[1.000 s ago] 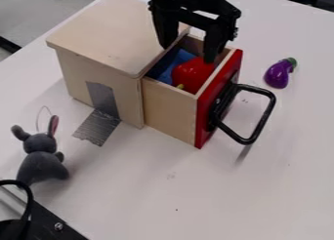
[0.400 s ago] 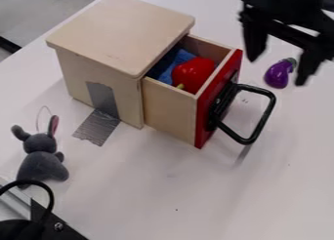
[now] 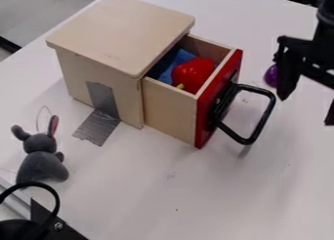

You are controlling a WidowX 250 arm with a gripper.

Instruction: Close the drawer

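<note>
"Black, with two fingers, my gripper (image 3: 307,110) is hanging at the right of the camera view, on the outer side of the drawer."

"And are you holding anything?"

"No, my fingers are standing wide apart, gripping nothing. One tip is showing just beside the bent black bar handle (image 3: 262,119); whether it is touching, I can't tell."

"How is the drawer sitting?"

"The pale wooden drawer (image 3: 170,110) with its flat red front panel (image 3: 203,112) is sticking out of the light wooden box (image 3: 124,31), standing open. A glossy red toy pepper (image 3: 194,74) is lying inside, beside some crumpled blue cloth (image 3: 179,58)."

"What else are you seeing?"

"A shiny purple toy eggplant (image 3: 271,75) is lying beyond the handle, partly hiding behind my finger. At the left, a grey plush animal with long ears (image 3: 42,162) is sitting on the white tabletop (image 3: 163,195), and a strip of silver tape (image 3: 102,100) is running down the box's side onto the table."
</note>
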